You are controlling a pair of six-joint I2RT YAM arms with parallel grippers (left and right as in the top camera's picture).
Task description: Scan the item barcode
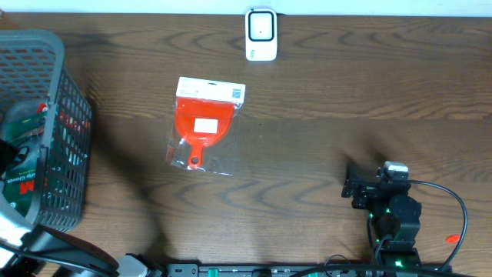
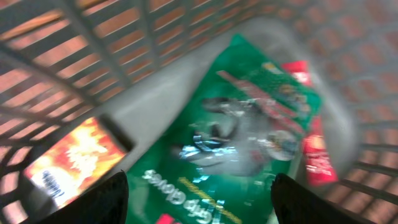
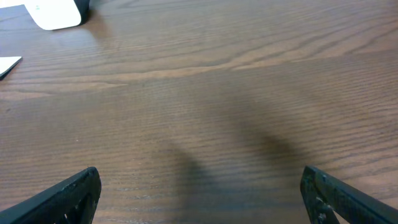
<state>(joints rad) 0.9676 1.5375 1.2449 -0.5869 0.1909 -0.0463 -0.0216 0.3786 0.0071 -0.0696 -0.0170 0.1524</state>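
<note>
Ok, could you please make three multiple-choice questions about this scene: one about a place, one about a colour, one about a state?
1. The white scanner sits:
A. at the far edge of the table, beyond the red scoop pack
B. on top of that pack
C. at the near edge

2. The large packet in the basket is:
A. blue
B. green
C. yellow

3. On the right arm, the jaws are:
A. shut on the scanner
B. shut on the scoop pack
C. open, with nothing between them

Answers:
1 A: the overhead view shows it against the far edge, past the pack.
2 B: the left wrist view shows green wrapping.
3 C: the right wrist view shows only bare wood between the two tips.
</note>
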